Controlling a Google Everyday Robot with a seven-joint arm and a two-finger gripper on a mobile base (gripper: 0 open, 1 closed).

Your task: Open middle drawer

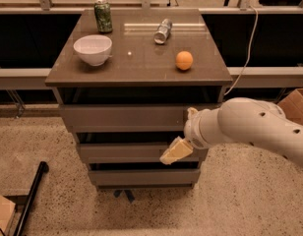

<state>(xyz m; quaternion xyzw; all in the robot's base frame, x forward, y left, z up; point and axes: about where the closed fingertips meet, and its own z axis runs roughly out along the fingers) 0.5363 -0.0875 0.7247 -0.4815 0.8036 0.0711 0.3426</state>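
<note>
The middle drawer (122, 152) is a wide, shallow grey-brown flat panel, second of three in the cabinet, below the taller top drawer (122, 117) and above the bottom drawer (141, 177). It looks closed, with dark gaps above and below. My gripper (175, 151) reaches in from the right on a white arm (250, 127). Its cream fingertips hover in front of the right part of the middle drawer.
On the cabinet top (136, 58) stand a white bowl (92, 49), a green can (103, 15), a silver can on its side (163, 31) and an orange (184, 60). A black pole (28, 195) lies on the floor at left, a cardboard box (294, 102) at right.
</note>
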